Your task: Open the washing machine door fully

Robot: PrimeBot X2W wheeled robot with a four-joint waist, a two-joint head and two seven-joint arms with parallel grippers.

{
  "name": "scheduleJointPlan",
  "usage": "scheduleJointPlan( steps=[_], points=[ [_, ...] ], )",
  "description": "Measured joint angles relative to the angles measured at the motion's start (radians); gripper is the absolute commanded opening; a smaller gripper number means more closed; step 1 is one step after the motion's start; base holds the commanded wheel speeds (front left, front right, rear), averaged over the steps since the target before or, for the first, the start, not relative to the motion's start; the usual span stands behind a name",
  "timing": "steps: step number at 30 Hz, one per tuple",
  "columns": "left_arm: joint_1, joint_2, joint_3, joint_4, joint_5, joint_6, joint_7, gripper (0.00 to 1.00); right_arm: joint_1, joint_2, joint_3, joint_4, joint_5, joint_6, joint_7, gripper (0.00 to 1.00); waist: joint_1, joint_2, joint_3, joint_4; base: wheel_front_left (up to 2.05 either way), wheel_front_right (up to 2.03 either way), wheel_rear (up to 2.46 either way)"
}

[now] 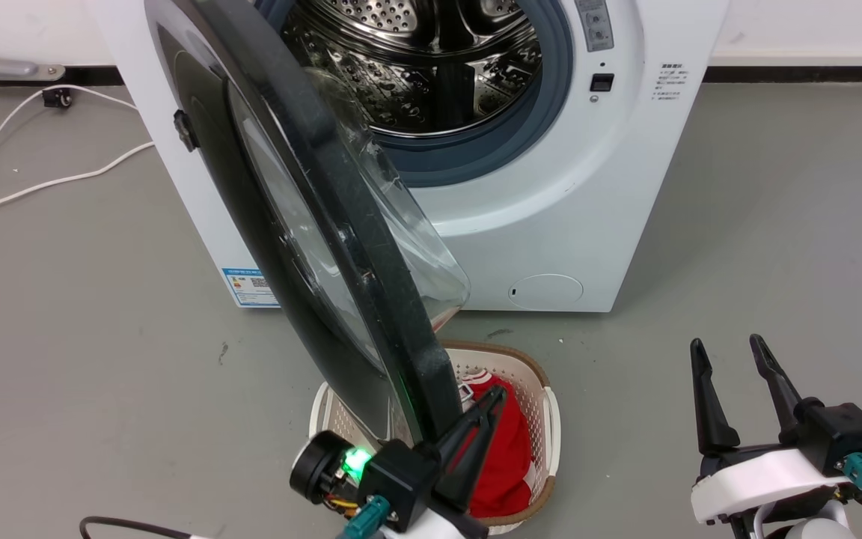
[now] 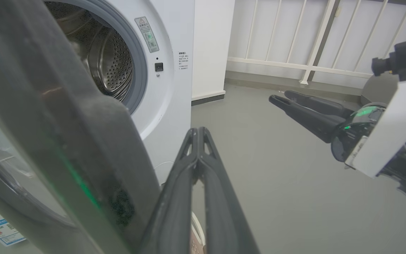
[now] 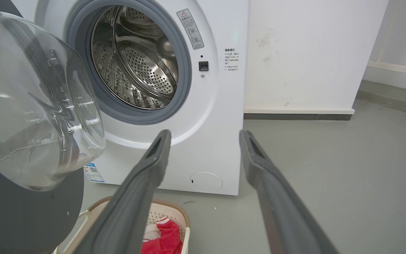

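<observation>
The large round glossy black washing machine door (image 1: 360,254), with its clear domed glass centre, is swung about halfway out from the white washing machine (image 1: 610,224), over a cream laundry basket (image 1: 553,427). The left gripper (image 2: 198,132), clenched empty, is laid just beside the rim's inner face. The right gripper (image 1: 726,341) is held released, well apart. Pushing is best kept on the rim, off the glass, following the hinge arc.

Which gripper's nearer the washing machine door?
Left. The left gripper, shut, sits at the free edge of the washing machine door; the right gripper hangs open, apart, off to the right.
</observation>
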Motion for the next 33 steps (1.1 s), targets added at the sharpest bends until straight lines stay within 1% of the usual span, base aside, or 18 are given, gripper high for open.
scheduleJointPlan(
  steps=[4,8,17,21,25,33],
  points=[
    [-0.04,-0.012,0.025,0.05,-0.008,0.017,-0.031,0.0,-0.007,0.0,0.001,0.005,0.001,0.0,0.0,1.0,0.0,-0.0001,0.006,-0.011,0.0,0.0,0.0],
    [-0.059,-0.023,0.029,0.085,-0.016,0.02,-0.052,0.0,-0.007,0.0,0.002,0.011,0.005,0.0,0.0,1.0,0.0,0.0,0.01,-0.017,0.0,0.0,0.0],
    [-0.058,-0.02,0.03,0.1,-0.023,0.029,-0.068,0.0,-0.008,0.0,0.004,0.016,0.012,0.0,0.0,1.0,0.0,0.0,0.01,-0.014,0.0,0.0,0.0],
    [-0.036,-0.008,0.035,0.078,-0.026,0.046,-0.068,0.0,-0.007,0.0,0.001,0.019,0.018,0.0,0.0,1.0,0.0,0.0,0.005,-0.006,0.0,0.0,0.0],
    [-0.001,0.015,0.041,0.043,-0.032,0.057,-0.066,0.0,-0.006,0.0,-0.001,0.021,0.023,0.0,0.0,1.0,0.0,0.0,-0.004,0.014,0.0,0.0,0.0],
    [0.075,0.058,0.058,-0.024,-0.041,0.091,-0.044,0.0,0.01,0.0,-0.01,0.018,0.026,0.0,0.005,1.0,0.0,0.0,-0.026,0.083,0.0,0.0,0.0]
  ],
)
